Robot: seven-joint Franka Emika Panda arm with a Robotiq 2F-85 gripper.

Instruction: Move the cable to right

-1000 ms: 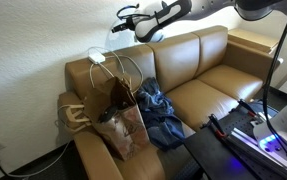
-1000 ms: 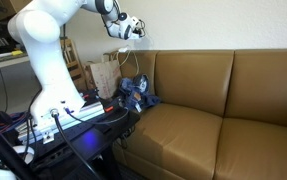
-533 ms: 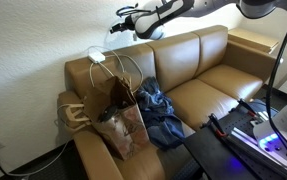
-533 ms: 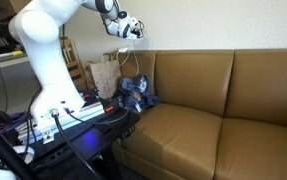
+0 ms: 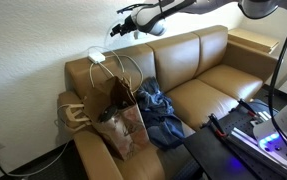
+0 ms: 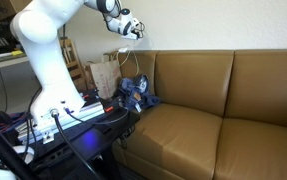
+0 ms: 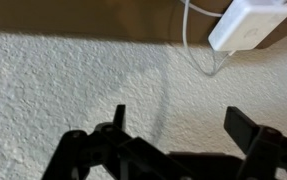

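Wrist view: the thin white cable (image 7: 247, 22) appears as its small rectangular plug block and a short run of cord at the top edge of the frame, where the brown leather sofa (image 7: 83, 12) backrest meets the textured white wall (image 7: 73, 80). In an exterior view the cable (image 5: 96, 56) rests on top of the backrest, with loops hanging above the brown paper bag (image 5: 118, 125). The black end effector (image 7: 183, 130) is released, with fingers spread, grasping nothing and clear of the cable.
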